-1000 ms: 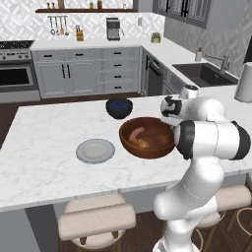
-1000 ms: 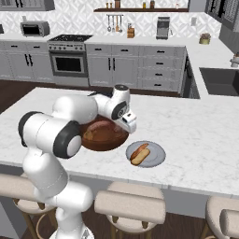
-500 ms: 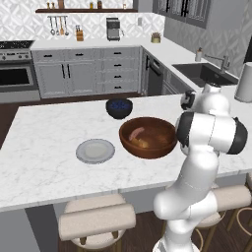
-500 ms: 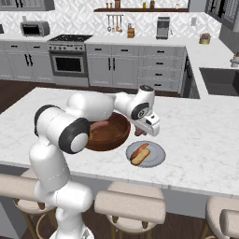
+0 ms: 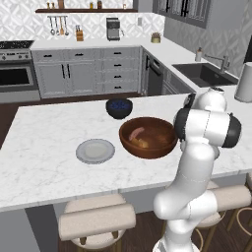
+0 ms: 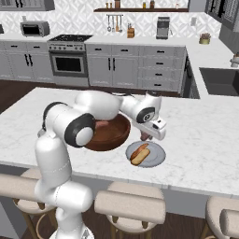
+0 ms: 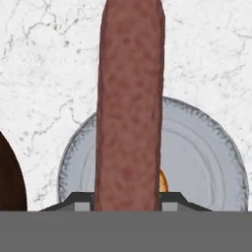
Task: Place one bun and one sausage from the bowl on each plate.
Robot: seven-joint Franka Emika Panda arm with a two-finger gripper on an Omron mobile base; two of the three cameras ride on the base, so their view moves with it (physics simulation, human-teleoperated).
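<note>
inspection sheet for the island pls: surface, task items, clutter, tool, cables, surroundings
Surface: white marble island top.
Job's things: wooden bowl with a sausage and bun inside; bare plate to its left; right plate carries a bun; second sausage in the tool, above that plate.
Clutter: dark blue bowl behind the wooden bowl.
Grippers: tool shut on the sausage.
Cables: nothing seen.
Surroundings: stools in front, sink, oven.

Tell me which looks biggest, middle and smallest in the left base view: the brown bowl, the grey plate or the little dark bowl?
1. The brown bowl looks biggest.
2. The grey plate comes next.
3. The little dark bowl looks smallest, though it sits farther from the camera, which shrinks it somewhat.
</note>
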